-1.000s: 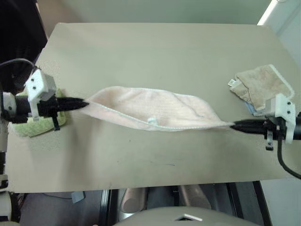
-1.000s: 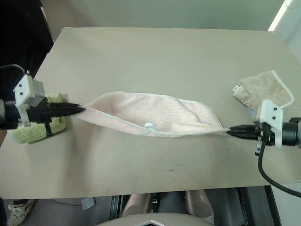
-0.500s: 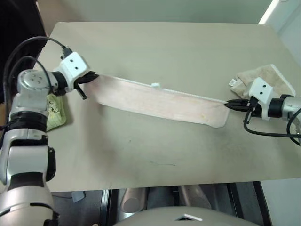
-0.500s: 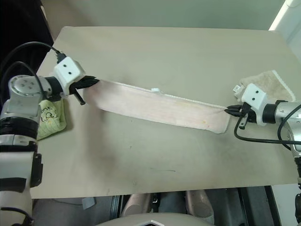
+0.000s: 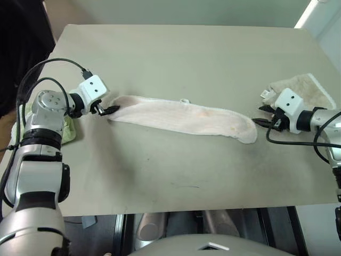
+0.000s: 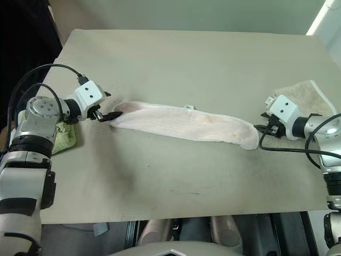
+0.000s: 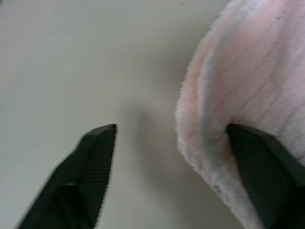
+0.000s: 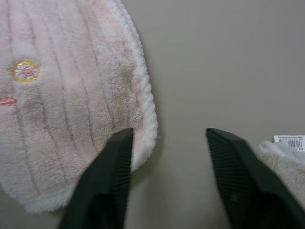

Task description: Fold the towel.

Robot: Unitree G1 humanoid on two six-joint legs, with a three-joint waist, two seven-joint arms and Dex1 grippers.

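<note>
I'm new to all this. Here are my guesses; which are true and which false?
1. The pink towel lies as a long strip across the table. True.
2. The left gripper has its jaws clamped shut on the towel. False: its jaws stand open, one finger against the towel's end.
3. The right gripper has open jaws. True.
4. The beige towel lies on top of the pink one. False: it lies apart, near the table's right edge.
5. A green towel lies by the left arm. True.
</note>
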